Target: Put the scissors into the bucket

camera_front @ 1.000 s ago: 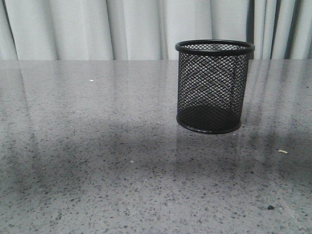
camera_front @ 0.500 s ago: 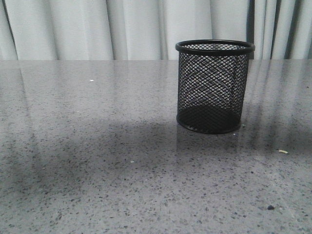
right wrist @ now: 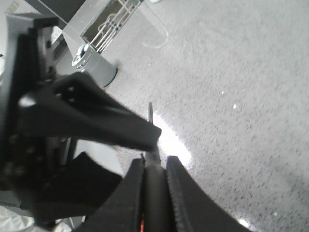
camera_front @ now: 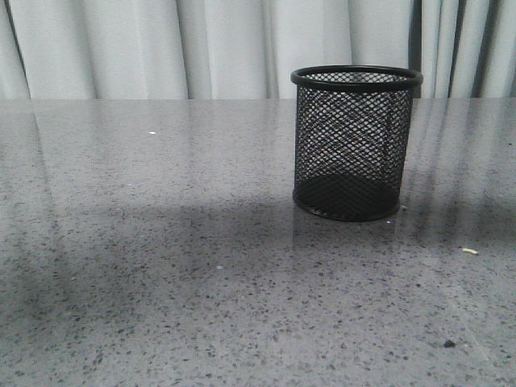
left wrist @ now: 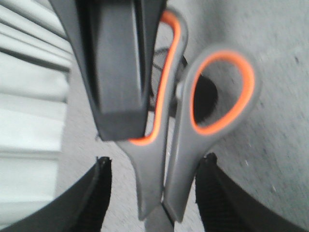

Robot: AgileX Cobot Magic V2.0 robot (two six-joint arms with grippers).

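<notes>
The black wire-mesh bucket (camera_front: 355, 145) stands upright on the grey speckled table, right of centre; neither gripper shows in the front view. In the left wrist view the scissors (left wrist: 193, 135) have their grey, orange-lined loop handles between my left gripper's (left wrist: 157, 193) fingers (left wrist: 101, 193), which stand wide apart and clear of them. A black finger (left wrist: 116, 67) of the other gripper covers one loop. In the right wrist view my right gripper (right wrist: 154, 169) is shut on the scissors, whose dark blade tip (right wrist: 150, 113) sticks out past the fingers.
Pale curtains (camera_front: 161, 48) hang behind the table's far edge. A small crumb (camera_front: 469, 251) and a dark speck (camera_front: 447, 343) lie at the front right. A grey post (right wrist: 96, 67) stands on the table in the right wrist view.
The bucket has not moved and still stands level. The broad shadow on the table has shifted.
</notes>
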